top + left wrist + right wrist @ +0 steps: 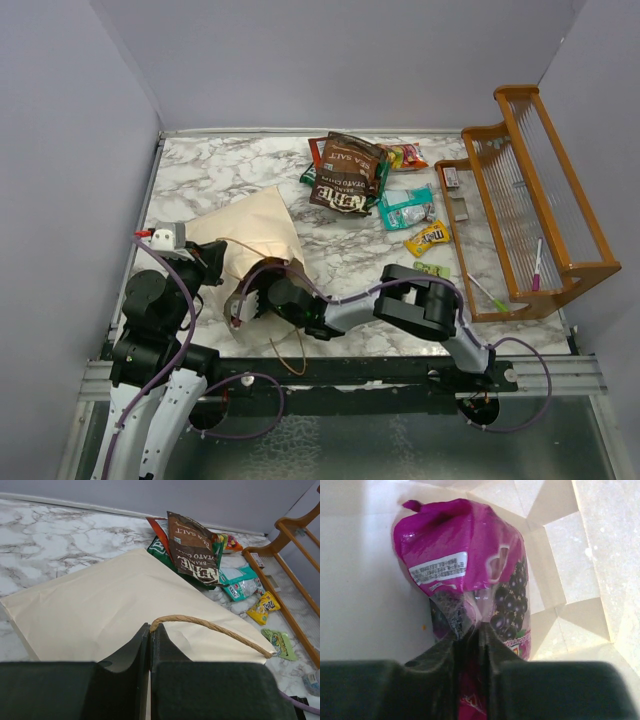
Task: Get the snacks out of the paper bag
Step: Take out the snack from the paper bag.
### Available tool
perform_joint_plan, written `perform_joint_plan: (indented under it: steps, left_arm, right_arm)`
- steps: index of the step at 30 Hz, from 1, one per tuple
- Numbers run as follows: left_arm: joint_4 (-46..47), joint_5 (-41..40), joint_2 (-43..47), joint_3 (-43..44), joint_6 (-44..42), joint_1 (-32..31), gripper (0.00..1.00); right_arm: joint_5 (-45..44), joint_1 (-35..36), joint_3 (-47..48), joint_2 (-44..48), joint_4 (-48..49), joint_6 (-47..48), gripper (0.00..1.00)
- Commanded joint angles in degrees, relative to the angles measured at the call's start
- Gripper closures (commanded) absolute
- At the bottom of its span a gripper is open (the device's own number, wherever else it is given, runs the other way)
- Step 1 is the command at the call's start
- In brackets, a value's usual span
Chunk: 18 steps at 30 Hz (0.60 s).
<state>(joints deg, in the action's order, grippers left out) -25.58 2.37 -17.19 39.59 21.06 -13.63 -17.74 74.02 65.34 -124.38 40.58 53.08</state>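
Note:
The cream paper bag (258, 232) lies flat on the marble table, also seen in the left wrist view (100, 610). My left gripper (150, 630) is shut on the bag's tan loop handle (210, 627). My right gripper (468, 635) is inside the bag's mouth, shut on the purple bag (470, 565), whose middle is pinched between the fingers. In the top view the right gripper (245, 300) sits at the bag's opening. A pile of snacks lies beyond: a brown chip bag (345, 175), a teal packet (405, 208), yellow M&M's (427, 237) and a small green pack (431, 269).
A wooden rack (525, 200) stands along the right side, with pens (538, 262) and a small grey item (457, 208) in it. A red-orange pack (407, 156) lies at the back of the pile. Grey walls close in the table at the back and sides.

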Motion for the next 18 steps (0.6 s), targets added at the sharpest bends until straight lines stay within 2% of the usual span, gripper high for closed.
perform_joint_plan:
  steps: [1, 3, 8, 11, 18]
  left_arm:
    - [0.4, 0.6, 0.6, -0.3, -0.6, 0.0, 1.00]
    - [0.3, 0.1, 0.7, -0.3, -0.5, 0.0, 1.00]
    - [0.3, 0.1, 0.6, -0.2, -0.5, 0.0, 1.00]
    - [0.0, -1.0, 0.6, -0.1, -0.3, 0.0, 1.00]
    - [-0.7, -2.7, 0.0, 0.2, 0.1, 0.1, 1.00]
  right_arm:
    - [0.9, -0.1, -0.2, 3.9, -2.1, -2.0, 0.94]
    - [2.0, 0.0, -1.0, 6.5, -4.4, -3.9, 0.99]
    - [4.1, 0.4, -4.3, 14.4, -10.7, -9.4, 0.99]
    - [7.8, 1.1, -5.9, 19.1, -16.5, -13.6, 0.99]
    - [18.2, 2.0, -10.7, 30.8, -21.1, -22.7, 0.99]
